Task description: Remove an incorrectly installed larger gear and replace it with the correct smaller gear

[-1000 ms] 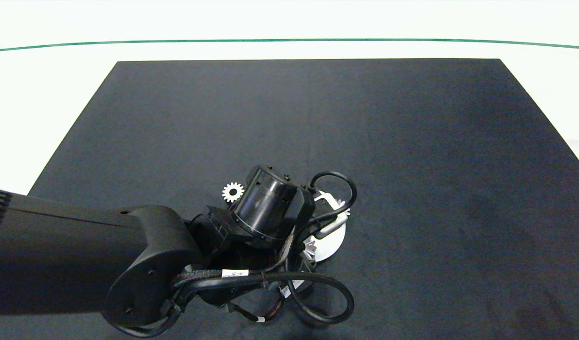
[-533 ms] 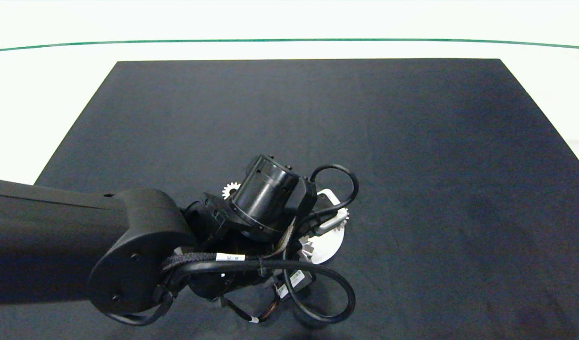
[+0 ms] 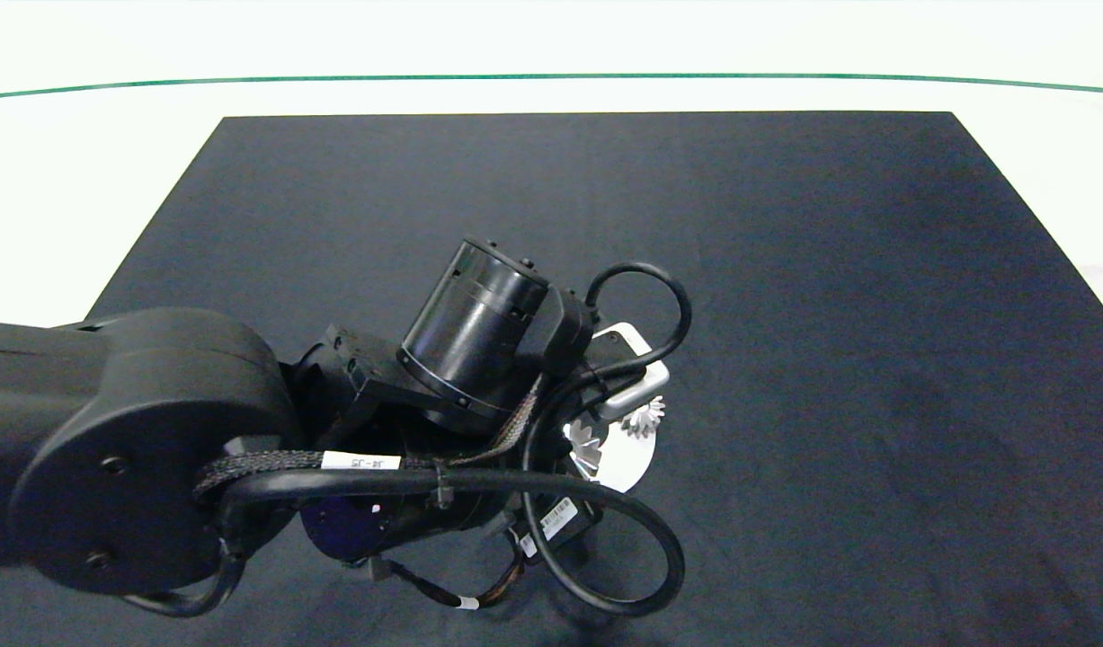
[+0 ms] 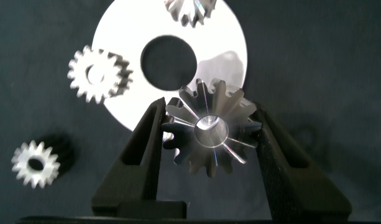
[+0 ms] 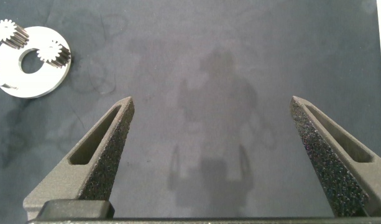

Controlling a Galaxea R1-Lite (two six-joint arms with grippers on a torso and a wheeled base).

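The larger gear (image 4: 210,134), silver with long pointed teeth, is clamped between the two fingers of my left gripper (image 4: 209,118) and hangs above the rim of a white disc plate (image 4: 224,37) with a round centre hole. Two small gears (image 4: 98,73) (image 4: 190,9) sit on that plate. A smaller gear (image 4: 36,163) with a dark hole lies on the black mat beside the plate. In the head view my left arm (image 3: 461,332) covers the gripper; only part of the plate (image 3: 627,467) and two gears (image 3: 643,418) (image 3: 585,445) show. My right gripper (image 5: 218,155) hangs open over bare mat.
The black mat (image 3: 785,270) covers most of the white table, with wide free room right of and beyond the plate. The arm's cable loops (image 3: 641,305) hang over the plate. The right wrist view sees the plate (image 5: 32,81) far off.
My left arm has risen. The small gear on the mat, visible beside the wrist earlier, is now hidden under the arm.
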